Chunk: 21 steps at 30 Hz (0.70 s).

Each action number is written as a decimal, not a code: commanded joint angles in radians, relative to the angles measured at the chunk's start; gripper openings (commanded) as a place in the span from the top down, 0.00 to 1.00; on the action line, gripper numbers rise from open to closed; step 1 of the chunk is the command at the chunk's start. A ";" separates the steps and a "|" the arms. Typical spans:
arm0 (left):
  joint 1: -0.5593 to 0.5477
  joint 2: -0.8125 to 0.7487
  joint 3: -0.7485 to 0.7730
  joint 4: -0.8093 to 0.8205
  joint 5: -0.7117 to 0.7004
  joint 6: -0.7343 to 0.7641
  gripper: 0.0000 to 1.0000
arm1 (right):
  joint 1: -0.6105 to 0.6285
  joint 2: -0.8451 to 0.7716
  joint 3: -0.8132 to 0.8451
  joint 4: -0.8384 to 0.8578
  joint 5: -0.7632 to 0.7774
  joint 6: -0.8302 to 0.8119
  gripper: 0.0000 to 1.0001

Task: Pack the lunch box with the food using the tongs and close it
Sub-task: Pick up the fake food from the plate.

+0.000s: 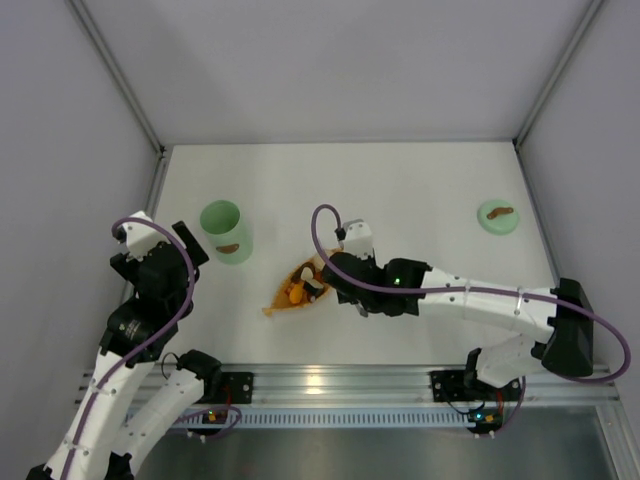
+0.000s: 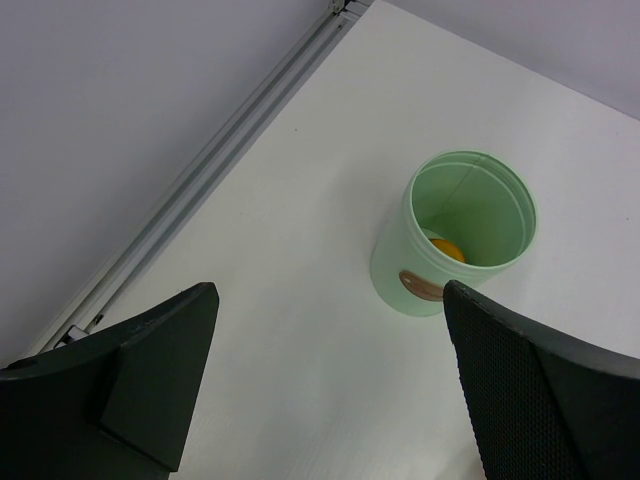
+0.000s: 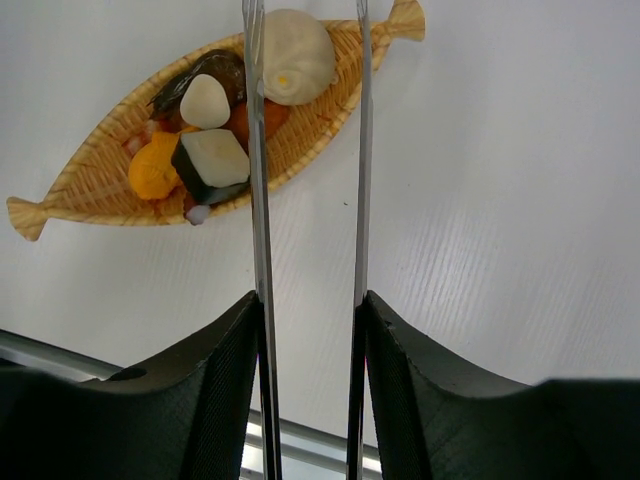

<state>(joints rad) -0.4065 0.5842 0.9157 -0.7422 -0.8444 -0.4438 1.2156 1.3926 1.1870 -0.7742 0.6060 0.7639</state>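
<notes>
The right gripper (image 3: 310, 330) clasps the tongs (image 3: 258, 200), arms slightly apart, above food (image 3: 212, 155) heaped in a leaf-shaped tray (image 3: 80, 190); the left gripper (image 2: 330, 380) hangs wide open near the lunch box (image 2: 392, 268) (one orange piece (image 2: 447, 249) inside).

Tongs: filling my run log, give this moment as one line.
right gripper: shut on tongs, over tray | left gripper: open, empty | lunch box: open, orange piece inside | lid: far right

Splayed left pincer (image 2: 330, 330), narrowly clamped right pincer (image 3: 308, 310) on outstretched arm (image 1: 480, 298)
</notes>
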 commanded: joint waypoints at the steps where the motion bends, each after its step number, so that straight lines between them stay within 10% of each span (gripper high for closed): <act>1: 0.001 -0.009 0.002 0.020 0.004 0.011 0.01 | -0.011 0.002 -0.007 0.036 -0.009 0.029 0.57; 21: 0.001 -0.007 0.002 0.017 0.007 0.010 0.01 | -0.011 0.026 -0.046 0.107 -0.086 0.038 0.52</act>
<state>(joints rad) -0.4065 0.5842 0.9157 -0.7422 -0.8356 -0.4431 1.2144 1.4055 1.1255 -0.7364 0.5220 0.7948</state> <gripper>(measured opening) 0.990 0.479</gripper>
